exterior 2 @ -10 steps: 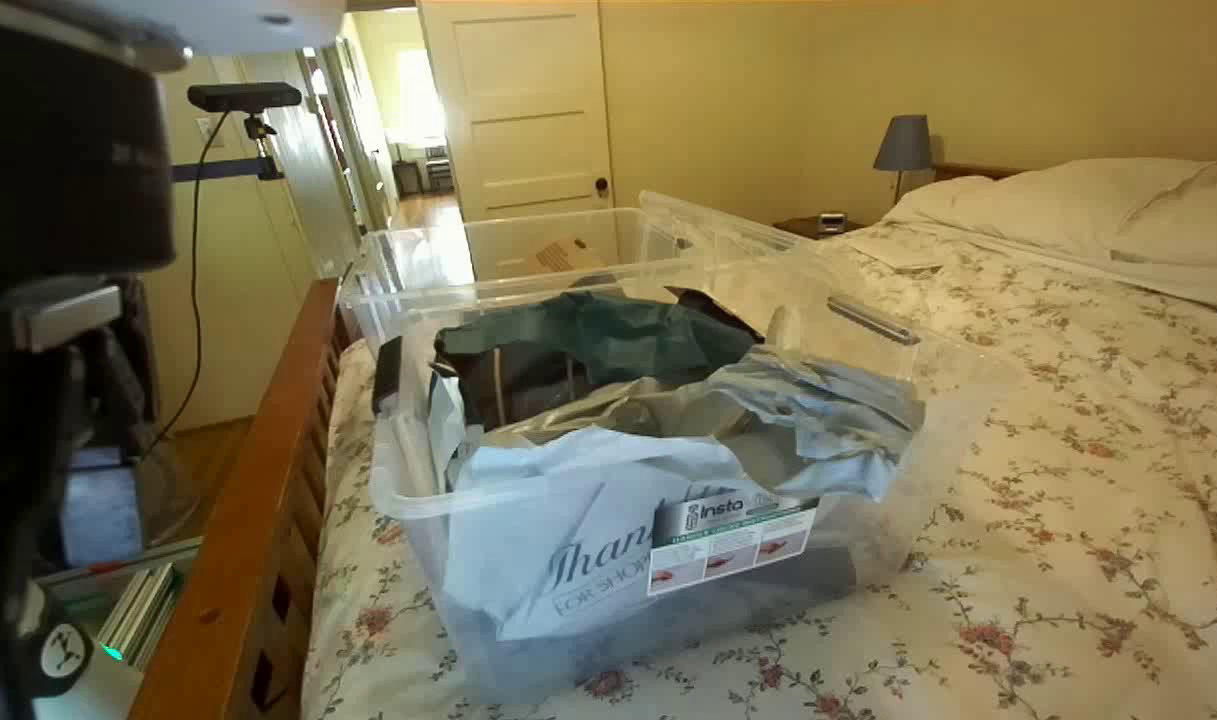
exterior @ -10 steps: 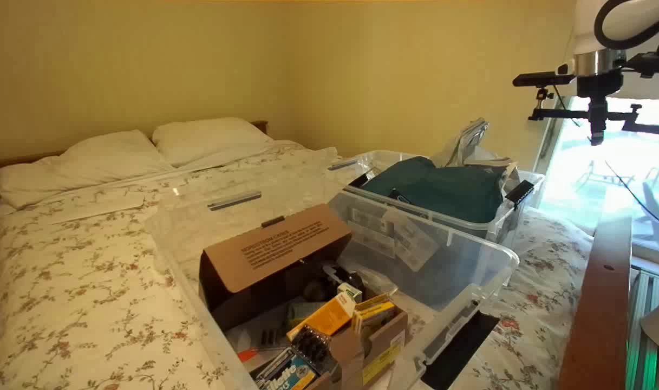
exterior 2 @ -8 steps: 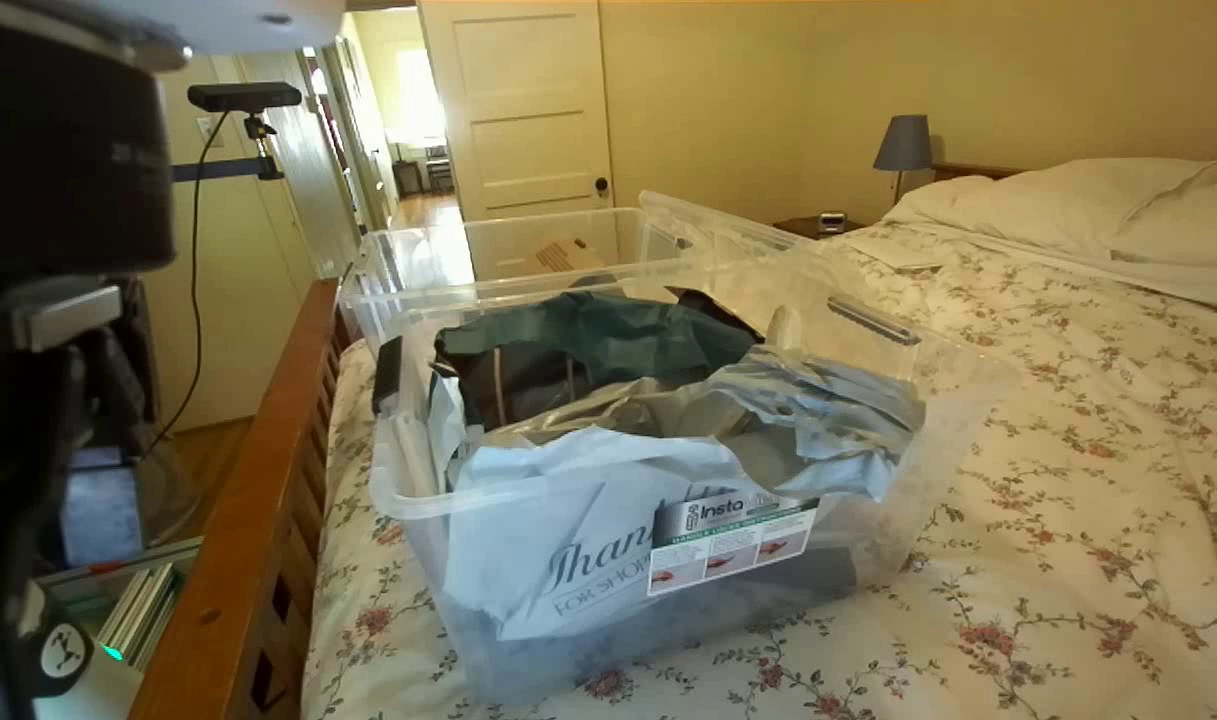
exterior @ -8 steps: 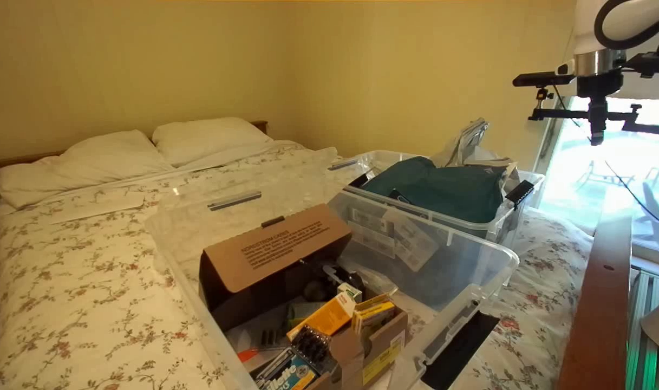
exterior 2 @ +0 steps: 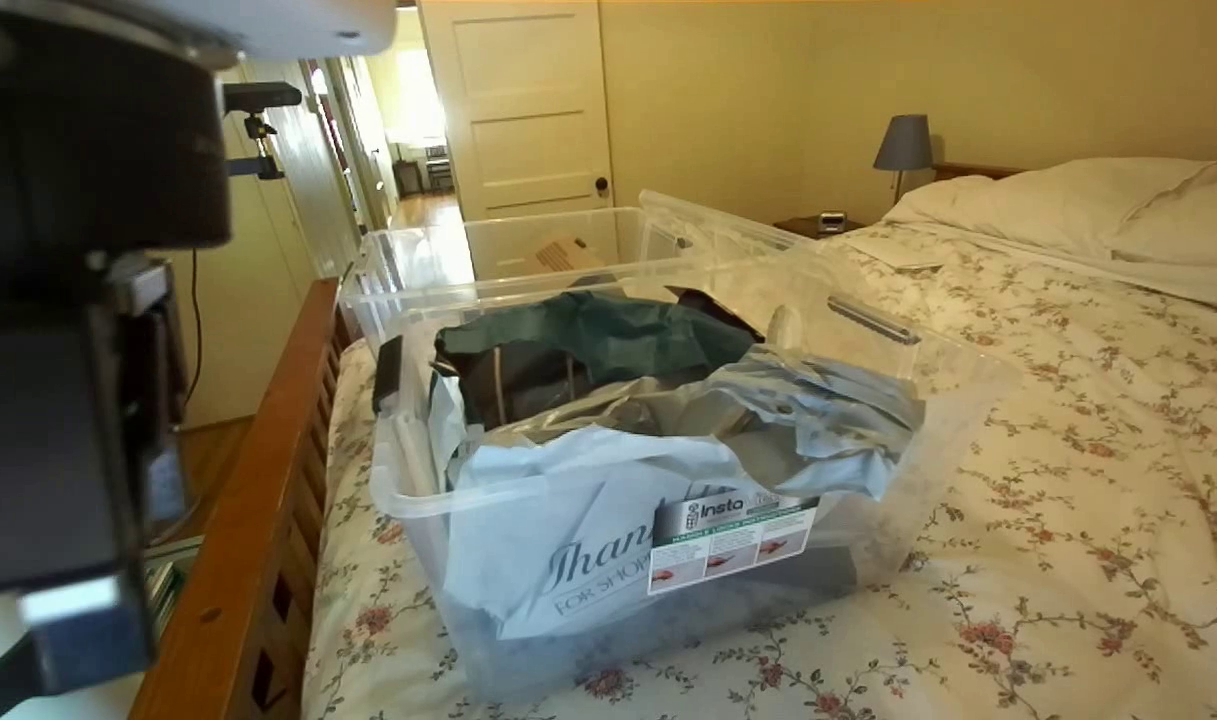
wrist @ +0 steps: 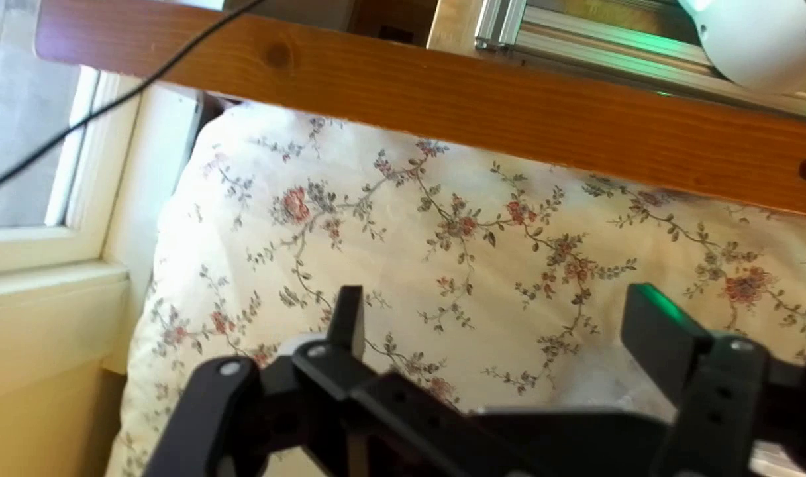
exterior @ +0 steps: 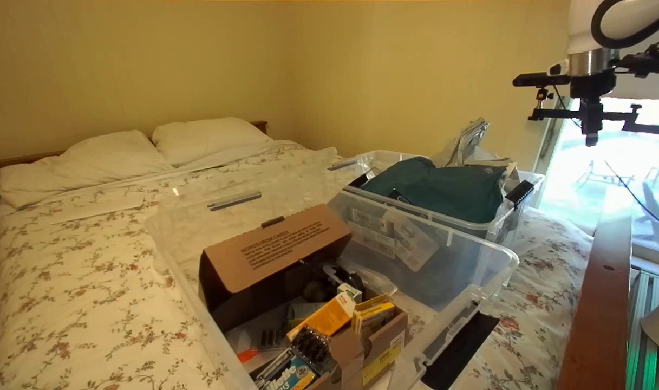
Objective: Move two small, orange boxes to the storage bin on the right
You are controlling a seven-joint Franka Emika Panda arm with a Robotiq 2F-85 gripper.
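Two small yellow-orange boxes lie in the front tub in an exterior view. One orange box (exterior: 325, 317) leans among other items. The other orange box (exterior: 373, 314) stands beside it at the cardboard's right side. The storage bin (exterior: 472, 221) is a clear tub behind, with dark teal fabric and plastic bags in it; its near wall also shows in an exterior view (exterior 2: 668, 640). My gripper (exterior: 591, 138) hangs high to the right of the bin, apart from everything. In the wrist view my gripper (wrist: 502, 318) has its fingers wide apart with nothing between them, above flowered bedding.
A brown cardboard box (exterior: 278, 249) with its flap up stands inside the front clear tub (exterior: 502, 260), among razors and small goods. A grey bag (exterior: 466, 143) sticks up from the bin. A wooden bed rail (wrist: 442, 93) runs along the bed's edge. A black cable (wrist: 121, 99) hangs nearby.
The arm and gripper have shifted slightly left, toward the bin, in an exterior view. In an exterior view the arm has moved right and looks larger. Boxes and bin are unchanged.
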